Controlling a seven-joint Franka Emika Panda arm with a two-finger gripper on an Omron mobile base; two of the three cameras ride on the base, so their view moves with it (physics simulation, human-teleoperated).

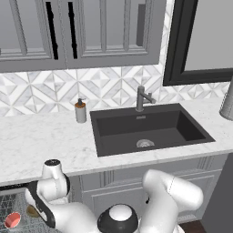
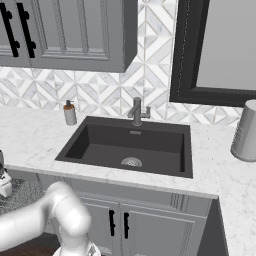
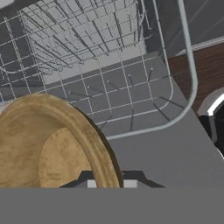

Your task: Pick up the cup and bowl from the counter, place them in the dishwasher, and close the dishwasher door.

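Note:
The brown wooden bowl fills the lower left of the hand view. My gripper is shut on its rim, and it hangs tilted over the dishwasher's grey wire rack. In the left base view my arm bends down to the lower left into the open dishwasher, where a bit of the bowl shows by the hand. The cup, its salmon-red inside showing, lies in the rack left of it. The dishwasher door lies open and flat below the rack. The white marble counter runs above.
A dark sunken sink with a grey faucet sits mid-counter, a soap bottle to its left. A grey cylinder stands at the counter's right. Grey cabinet doors lie below the sink. Wood floor shows beyond the rack.

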